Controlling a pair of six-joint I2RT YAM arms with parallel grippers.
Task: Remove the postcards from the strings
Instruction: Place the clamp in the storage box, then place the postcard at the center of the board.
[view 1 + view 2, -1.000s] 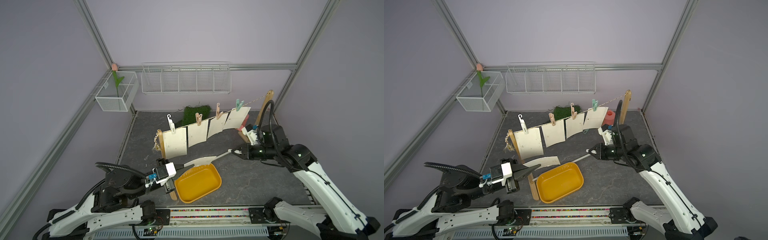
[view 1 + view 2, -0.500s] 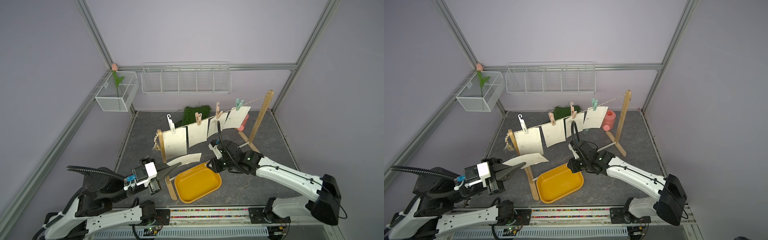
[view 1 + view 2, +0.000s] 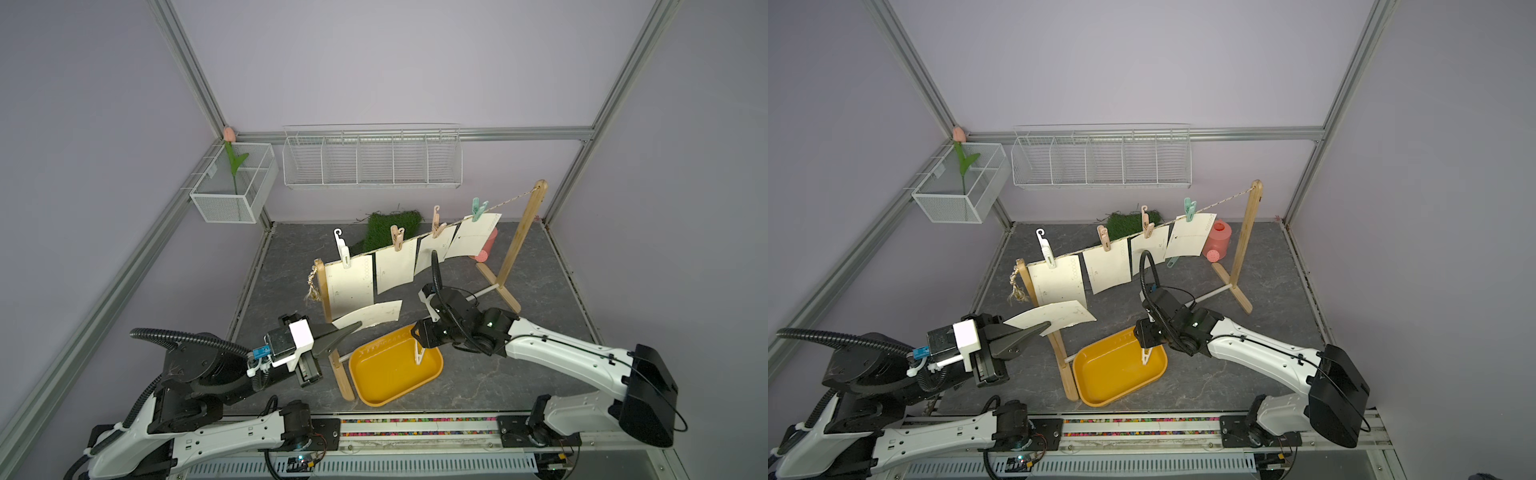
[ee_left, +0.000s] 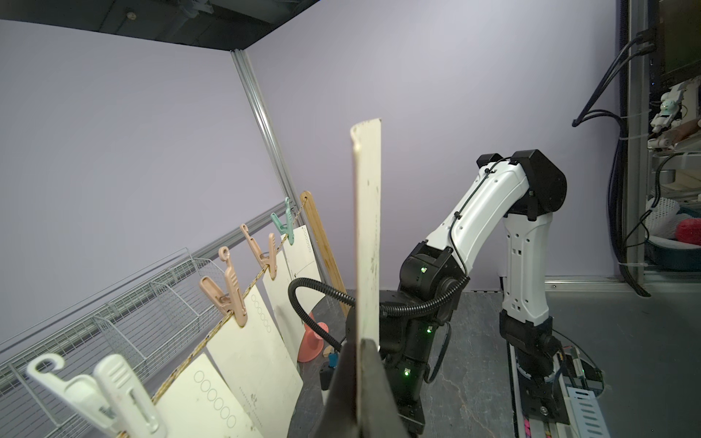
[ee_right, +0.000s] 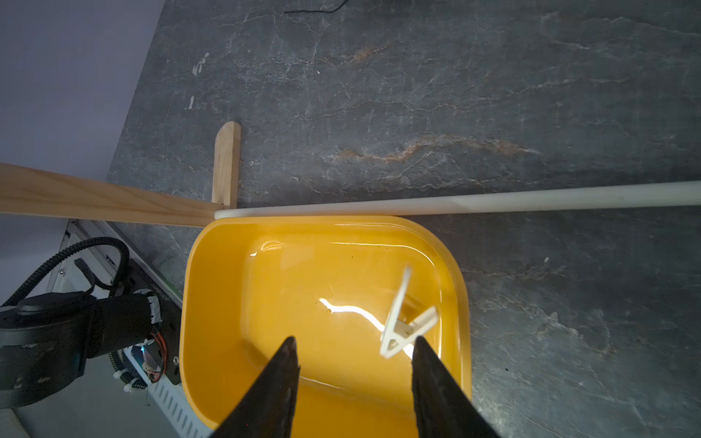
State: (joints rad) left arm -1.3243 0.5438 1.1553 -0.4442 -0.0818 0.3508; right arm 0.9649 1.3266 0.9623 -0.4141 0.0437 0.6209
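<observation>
No words or numbers are legible; the faint small print on the postcards (image 4: 246,352) is too small to read.

string (image 3: 507,201): beige twisted, running 8 to 2 o'clock | postcards (image 3: 353,286): four cream, curled, hanging on it | fifth postcard (image 3: 374,313): off it, near level, at its 8 o'clock end

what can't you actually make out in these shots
- Print on the hanging postcards: too small to read in both top views.
- Face of the held postcard: it is edge-on in the left wrist view.
- Whether the white clothespin rests in the yellow tray or is in mid-air: blurred in the right wrist view.
- Most of the pink watering can: behind a postcard in a top view.
</observation>
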